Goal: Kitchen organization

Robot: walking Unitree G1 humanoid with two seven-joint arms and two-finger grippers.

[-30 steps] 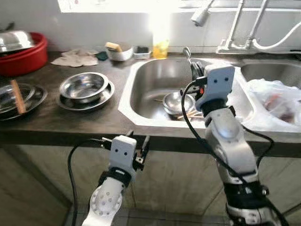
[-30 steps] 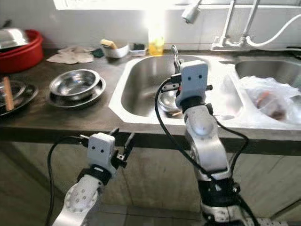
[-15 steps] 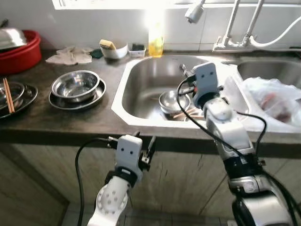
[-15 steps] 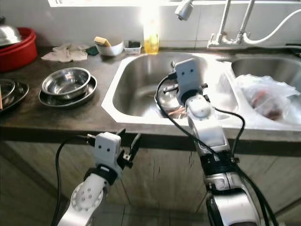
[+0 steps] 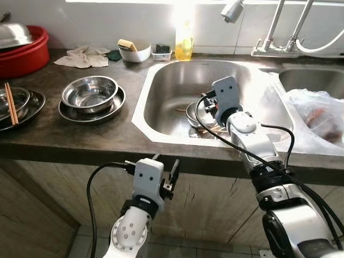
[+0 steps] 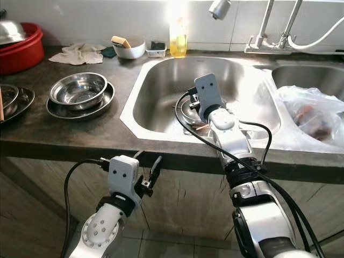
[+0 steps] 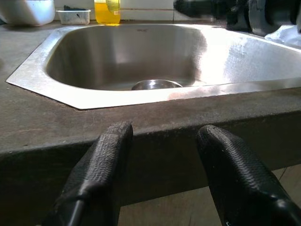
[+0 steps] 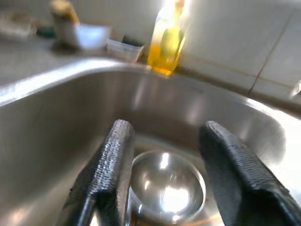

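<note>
1. Presently the right gripper [image 8: 162, 165] reaches into the left basin of the stainless sink [image 5: 161, 121]; its fingers [image 8: 113, 165] are spread apart, holding nothing.
2. Directly beyond those fingers, a small steel bowl [image 8: 167, 188] sits on the basin floor; wooden chopsticks [image 5: 212, 129] lie beside it.
3. Left gripper [image 7: 162, 155] hangs below the counter edge [image 5: 80, 153], in front of the cabinet; its fingers [image 7: 101, 160] are released and apart, grasping nothing.
4. On the dark counter left of the sink: a steel bowl [image 5: 88, 92] nested on a steel plate [image 5: 72, 114]; farther left, a second bowl with chopsticks [image 5: 11, 103] across it.
5. At the back wall: yellow detergent bottle [image 5: 184, 45]; white bowl with sponge [image 5: 134, 51]; crumpled cloth [image 5: 80, 56]; red basin [image 5: 29, 56].
6. A plastic bag [image 5: 317, 110] fills the right basin; a faucet head [image 5: 232, 11] hangs above the sink.
</note>
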